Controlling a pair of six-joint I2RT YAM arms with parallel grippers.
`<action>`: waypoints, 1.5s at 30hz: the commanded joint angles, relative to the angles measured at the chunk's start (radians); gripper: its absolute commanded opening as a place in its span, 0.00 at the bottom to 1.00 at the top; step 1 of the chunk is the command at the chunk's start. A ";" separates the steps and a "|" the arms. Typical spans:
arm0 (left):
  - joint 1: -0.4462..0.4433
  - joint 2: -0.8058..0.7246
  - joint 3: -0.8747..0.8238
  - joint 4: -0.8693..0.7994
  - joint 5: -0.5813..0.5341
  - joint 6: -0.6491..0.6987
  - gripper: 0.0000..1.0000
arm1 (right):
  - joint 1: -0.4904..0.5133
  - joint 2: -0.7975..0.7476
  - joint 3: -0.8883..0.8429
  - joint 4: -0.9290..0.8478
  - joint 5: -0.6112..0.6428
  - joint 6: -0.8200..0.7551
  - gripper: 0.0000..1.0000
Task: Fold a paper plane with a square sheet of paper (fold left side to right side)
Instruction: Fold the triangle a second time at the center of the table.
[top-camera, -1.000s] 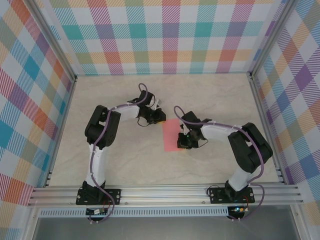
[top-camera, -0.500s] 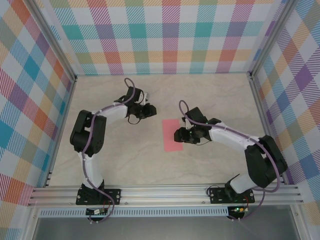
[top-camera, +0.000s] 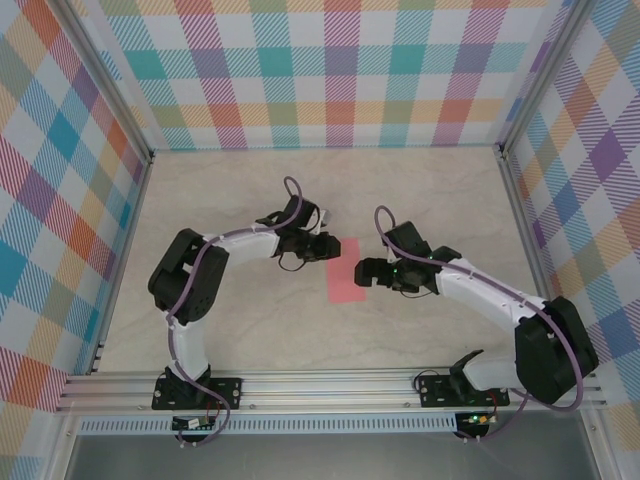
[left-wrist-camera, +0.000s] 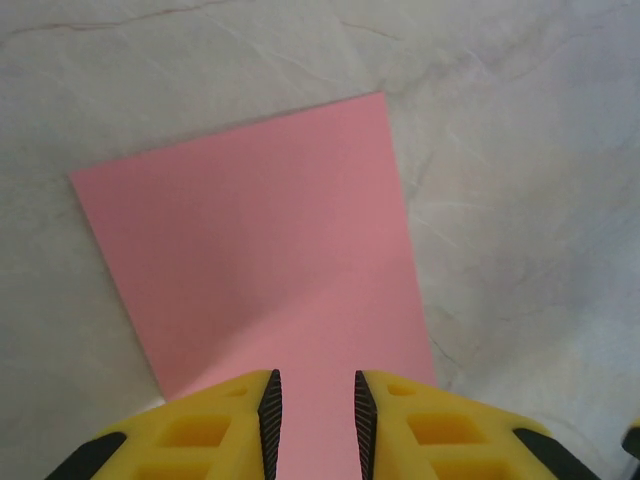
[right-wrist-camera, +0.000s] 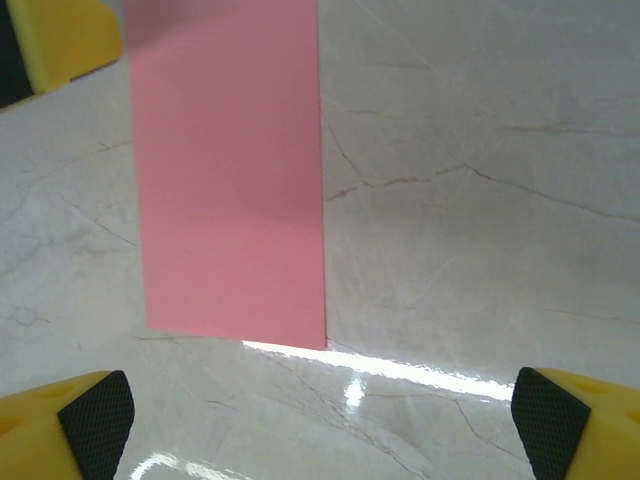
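Note:
The salmon-pink sheet of paper (top-camera: 346, 272) lies flat on the marble table as a tall rectangle about half as wide as it is long, not shaped as a paper plane. My left gripper (top-camera: 326, 247) hovers at its upper left edge. In the left wrist view the sheet of paper (left-wrist-camera: 260, 240) spreads ahead and under the left gripper (left-wrist-camera: 318, 385), whose jaws stand narrowly apart with nothing pinched. My right gripper (top-camera: 368, 272) sits at the sheet's right edge. It is wide open (right-wrist-camera: 320, 420), and the sheet of paper (right-wrist-camera: 230, 180) lies beyond it, untouched.
The pale marble table (top-camera: 250, 330) is walled by plaid panels (top-camera: 330, 70) at the back and both sides. An aluminium rail (top-camera: 330, 385) carrying both arm bases runs along the near edge. A yellow finger of the left gripper (right-wrist-camera: 50, 45) shows at the right wrist view's top left.
The right gripper opened wide and drew off the paper to its right edge. The left gripper swung away left, then came back to the paper's upper left edge, jaws slightly wider.

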 joint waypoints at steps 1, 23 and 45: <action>-0.008 0.019 0.033 -0.043 -0.052 -0.003 0.28 | -0.013 0.000 -0.021 0.046 -0.047 0.031 1.00; -0.011 0.023 -0.012 -0.073 -0.082 0.023 0.28 | -0.156 0.244 0.007 0.255 -0.397 0.122 0.95; -0.016 0.019 -0.033 -0.044 -0.081 0.014 0.28 | -0.075 0.302 0.137 0.080 -0.274 0.115 0.67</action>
